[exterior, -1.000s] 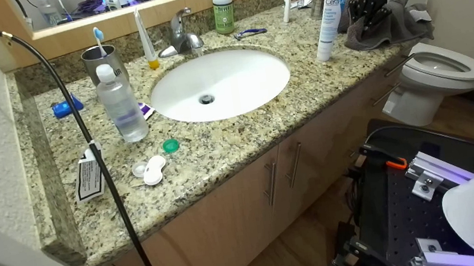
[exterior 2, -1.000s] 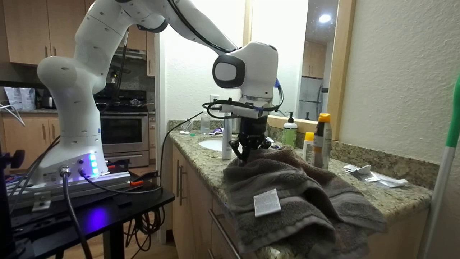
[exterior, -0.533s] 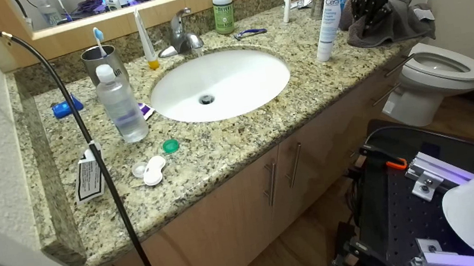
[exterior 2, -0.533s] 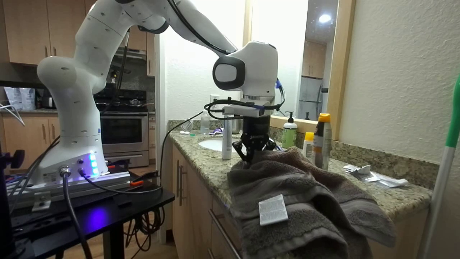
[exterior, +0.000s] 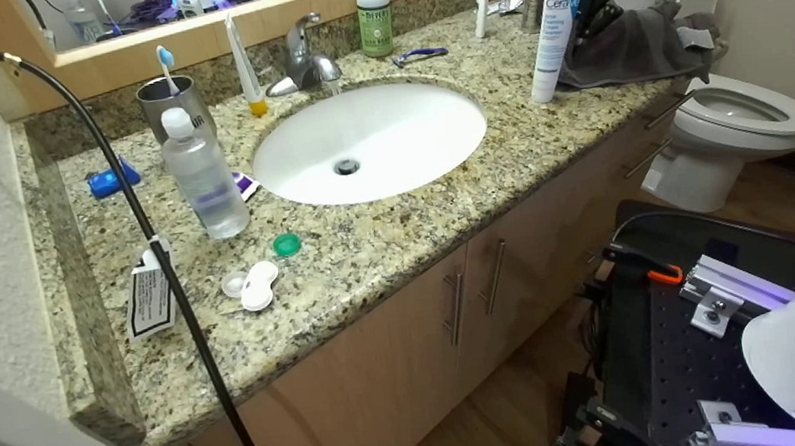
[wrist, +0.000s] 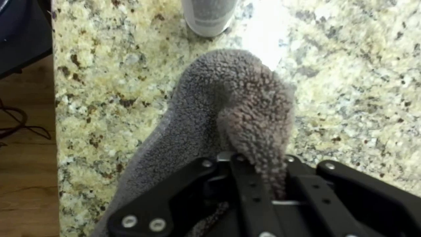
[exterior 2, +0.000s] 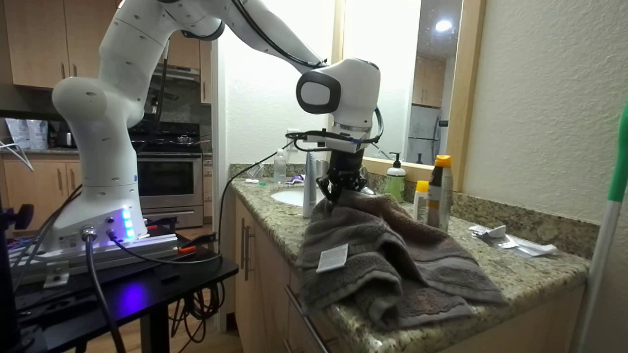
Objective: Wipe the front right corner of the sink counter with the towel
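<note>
Grasp done: jaws of the gripper (wrist: pixel 267 163) pinch a bunched fold of towel (exterior 2: pixel 387 267). Towel lies rumpled on the counter (exterior 2: pixel 539 267) by the front right corner (exterior 2: pixel 365 338), partly draped over the front, gripped end near the tube (exterior: pixel 553 41). Wiping is probably under way; can't tell how much is covered, towel hides most of that area. Left, I'd say: finish strokes, release.

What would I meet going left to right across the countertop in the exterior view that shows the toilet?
Small blue plastic object, white-capped clear plastic bottle, slender flat white tube, curved chrome faucet, green soap bottle, slim blue razor, narrow yellow-capped white container, tall white-and-blue tube, dark gray cloth towel.
</note>
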You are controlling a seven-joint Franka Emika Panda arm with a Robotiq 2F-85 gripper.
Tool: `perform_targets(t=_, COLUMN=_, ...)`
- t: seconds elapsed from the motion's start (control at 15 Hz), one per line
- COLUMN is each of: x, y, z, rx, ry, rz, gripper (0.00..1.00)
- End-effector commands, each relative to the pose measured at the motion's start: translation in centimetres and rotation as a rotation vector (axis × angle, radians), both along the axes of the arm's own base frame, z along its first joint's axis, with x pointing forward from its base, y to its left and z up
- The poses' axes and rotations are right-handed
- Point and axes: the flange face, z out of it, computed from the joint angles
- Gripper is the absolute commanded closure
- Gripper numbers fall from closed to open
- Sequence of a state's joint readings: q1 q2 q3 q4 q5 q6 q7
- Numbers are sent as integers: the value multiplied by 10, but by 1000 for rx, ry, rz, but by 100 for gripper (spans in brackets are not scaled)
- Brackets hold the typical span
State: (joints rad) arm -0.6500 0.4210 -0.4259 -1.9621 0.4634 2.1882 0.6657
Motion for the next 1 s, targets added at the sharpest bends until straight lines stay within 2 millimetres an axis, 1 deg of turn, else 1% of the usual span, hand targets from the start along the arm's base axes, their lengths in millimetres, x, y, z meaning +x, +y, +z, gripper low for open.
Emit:
perform_targets(t=0.0, x=-4, y=-3, z=-2, rx=-31, ry=70, rz=5, gripper=56)
perform_targets(t=0.27, x=-9, y=-3, z=-5, rx=-64, ry=135, rz=18, gripper=27)
perform_targets(t=0.33, x=-8, y=-2, z=-1, rx=-77, ry=136, rz=25, gripper=19)
perform_targets(t=0.4, x=-6, y=-1, z=4, rx=-85, ry=133, rz=32, gripper=13)
perform_targets(t=0.47, x=-4, y=1, z=13, rx=-95, ry=120, rz=44, gripper=5)
perform_targets(t=0.6, x=0, y=4, z=32, rx=-125, ry=88, rz=68, gripper=0)
perform_targets(t=0.73, x=6, y=8, z=54, rx=-152, ry=51, rz=95, gripper=0)
perform_targets(t=0.93, x=13, y=21, z=103, rx=-177, ry=-36, rz=150, gripper=0)
